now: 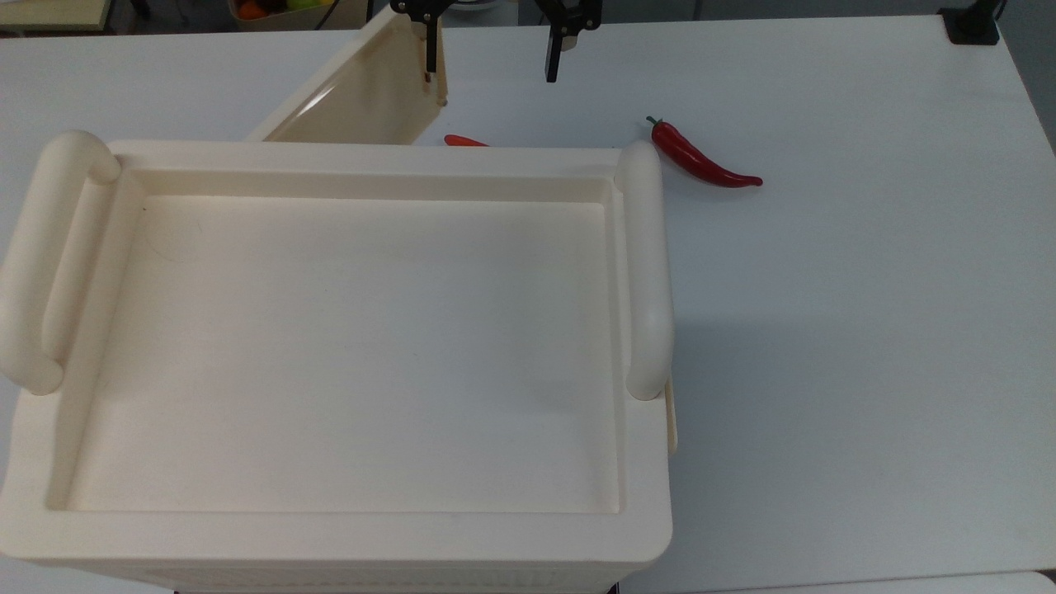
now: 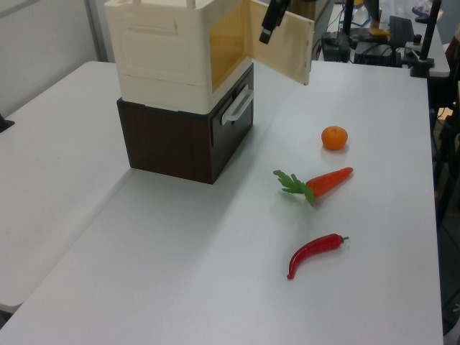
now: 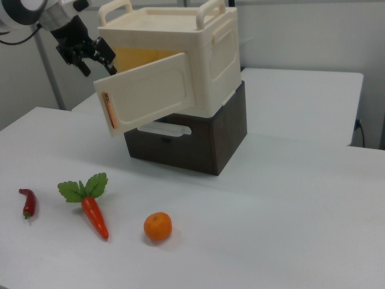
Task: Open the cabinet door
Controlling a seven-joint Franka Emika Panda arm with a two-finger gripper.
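Observation:
The cream cabinet (image 1: 371, 153) (image 2: 164, 54) (image 3: 220, 53) sits on a dark base. Its door (image 1: 363, 87) (image 2: 285, 44) (image 3: 150, 90) stands swung out at a wide angle, hinged at the side nearer the top view's left, and the orange-lit inside shows in the left view. My gripper (image 1: 491, 54) (image 2: 270, 25) (image 3: 98, 63) is open by the door's free edge. One finger (image 1: 431, 49) rests at that edge on the door's inner side; the other hangs apart from it over the table.
A red chilli (image 1: 701, 157) (image 2: 314, 251) (image 3: 27, 201), a carrot (image 2: 327, 181) (image 3: 93, 217) and an orange (image 2: 334, 137) (image 3: 157, 227) lie on the white table in front of the cabinet. The dark brown drawer unit (image 2: 180, 140) (image 3: 198, 138) under the cabinet has a white handle.

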